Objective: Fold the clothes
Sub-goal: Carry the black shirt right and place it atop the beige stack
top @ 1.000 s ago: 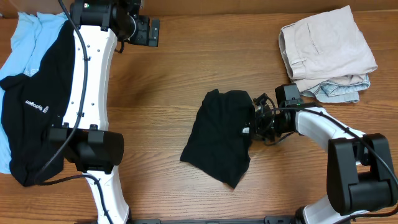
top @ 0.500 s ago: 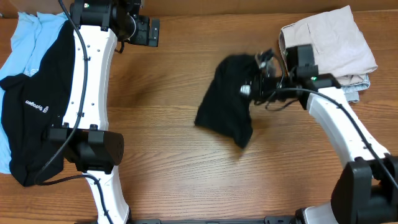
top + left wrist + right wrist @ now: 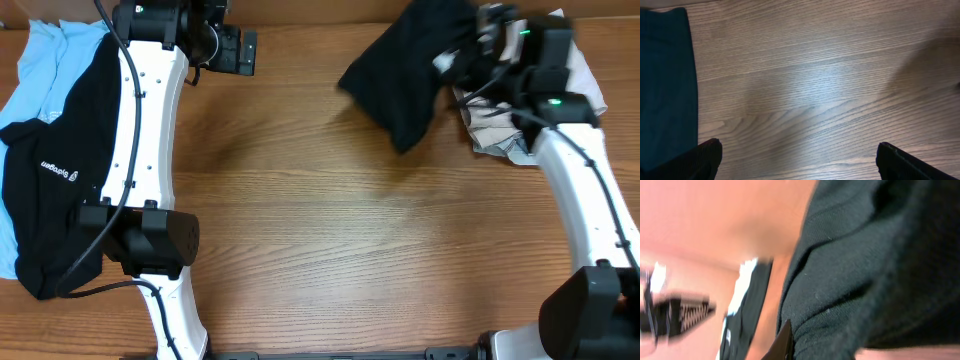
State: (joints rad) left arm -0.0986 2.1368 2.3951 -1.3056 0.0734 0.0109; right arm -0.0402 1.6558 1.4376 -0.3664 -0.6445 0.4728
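Black T-shirt (image 3: 400,75), bunched, at 1 o'clock in the overhead view, hanging from the right gripper (image 3: 458,60), jaws clamped on its cloth; left gripper (image 3: 238,50), 11 o'clock, jaws wide apart; lettered black garment (image 3: 50,190) lying on light-blue garment (image 3: 40,60), 9 o'clock.

Left arm (image 3: 140,120) reaching far, left gripper (image 3: 243,50) spread wide, right arm (image 3: 585,190) extended, right gripper (image 3: 462,55) clamped shut.

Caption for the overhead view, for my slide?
Right gripper holds the black T-shirt up beside the folded pile; left gripper open.
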